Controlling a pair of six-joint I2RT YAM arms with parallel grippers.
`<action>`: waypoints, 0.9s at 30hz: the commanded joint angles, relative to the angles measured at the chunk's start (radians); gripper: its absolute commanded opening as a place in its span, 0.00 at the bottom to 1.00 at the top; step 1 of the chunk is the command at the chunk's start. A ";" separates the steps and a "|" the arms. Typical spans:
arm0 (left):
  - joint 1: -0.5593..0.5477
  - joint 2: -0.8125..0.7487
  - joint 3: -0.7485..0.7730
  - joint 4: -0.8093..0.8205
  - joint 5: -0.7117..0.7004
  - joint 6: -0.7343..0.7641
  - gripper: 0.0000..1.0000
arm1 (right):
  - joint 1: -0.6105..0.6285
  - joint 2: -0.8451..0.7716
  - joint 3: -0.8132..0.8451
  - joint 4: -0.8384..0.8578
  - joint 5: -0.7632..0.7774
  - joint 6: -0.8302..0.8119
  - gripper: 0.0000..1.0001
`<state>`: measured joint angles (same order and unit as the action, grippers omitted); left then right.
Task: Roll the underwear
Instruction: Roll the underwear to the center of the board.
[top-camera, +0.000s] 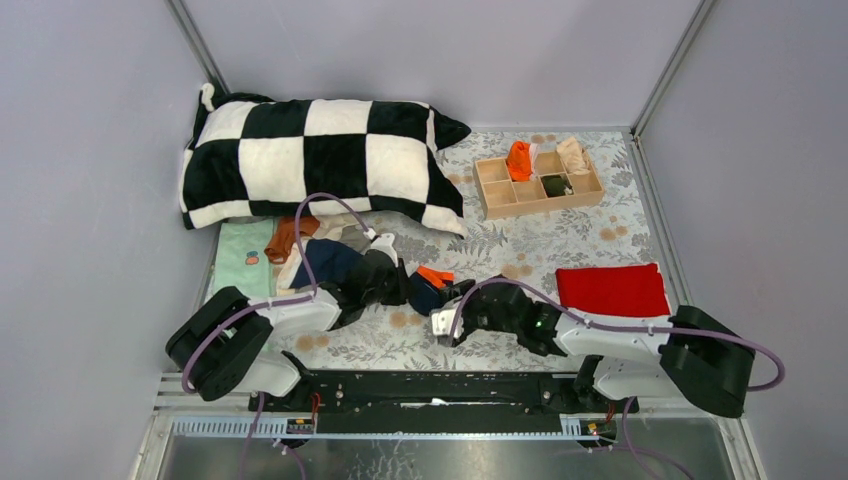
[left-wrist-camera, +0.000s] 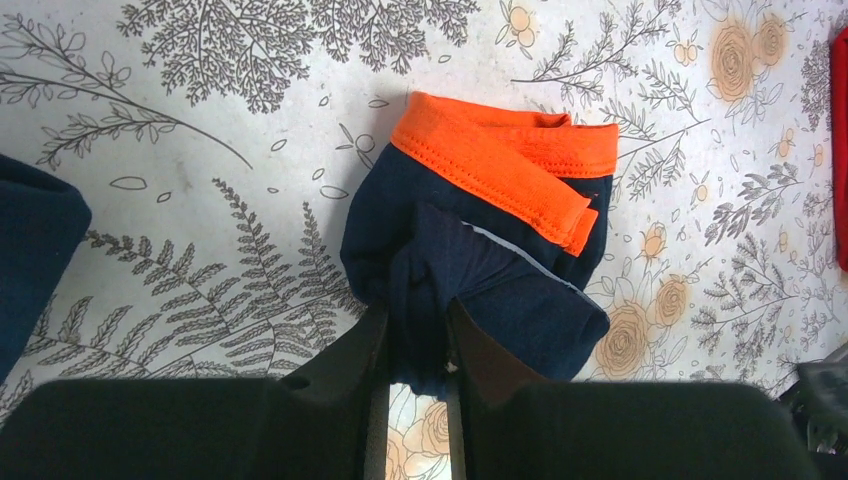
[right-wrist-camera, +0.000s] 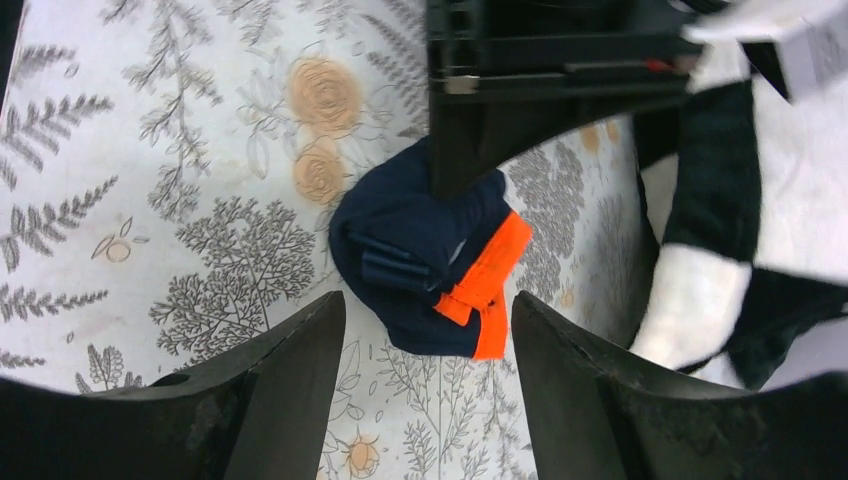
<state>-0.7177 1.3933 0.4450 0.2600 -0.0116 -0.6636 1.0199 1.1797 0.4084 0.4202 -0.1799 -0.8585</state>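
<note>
Closed to a narrow gap, the left pincer (left-wrist-camera: 415, 325) is seen clamped on a fold of the navy cloth brief with an orange waistband (left-wrist-camera: 470, 230). The dark fabric is drawn in between its two black fingers (left-wrist-camera: 345, 365). The rest of the brief is spread just ahead of those fingers on the white tablecloth printed with grey ferns and orange flowers (left-wrist-camera: 200, 150). It is bunched into a loose, thick bundle, with the waistband folded across its far edge.

The right pincer (right-wrist-camera: 428, 305) is held wide open and nothing is gripped by it. In its own view the same bundle is framed in the gap just beyond its fingertips (right-wrist-camera: 325, 320), with the orange band turned toward the right-hand finger. Whether either finger touches the cloth cannot be told.

From above, the brief is found at the near middle of the table, between the two pincers, reached from the left by one and from the near right by the other. A heap of other small cloth briefs in rust-brown, navy, beige and grey (top-camera: 320, 250) is piled just behind the left arm, in front of the black-and-white checked pillow (top-camera: 320, 160). A plain red folded cloth (top-camera: 612, 290) is laid well to the right. A light wooden box divided into compartments (top-camera: 498, 197) is set at the far right.
</note>
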 joint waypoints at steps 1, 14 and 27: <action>0.007 -0.009 -0.016 -0.150 -0.018 0.019 0.19 | 0.046 0.065 0.059 0.000 -0.033 -0.322 0.70; 0.007 0.007 0.012 -0.166 0.004 0.030 0.19 | 0.088 0.285 0.112 0.019 -0.007 -0.462 0.69; 0.008 0.013 0.045 -0.195 0.038 0.039 0.19 | 0.089 0.426 0.117 0.047 0.090 -0.514 0.65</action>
<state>-0.7170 1.3891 0.4831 0.1707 0.0048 -0.6563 1.1019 1.5665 0.5224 0.4801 -0.1509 -1.3056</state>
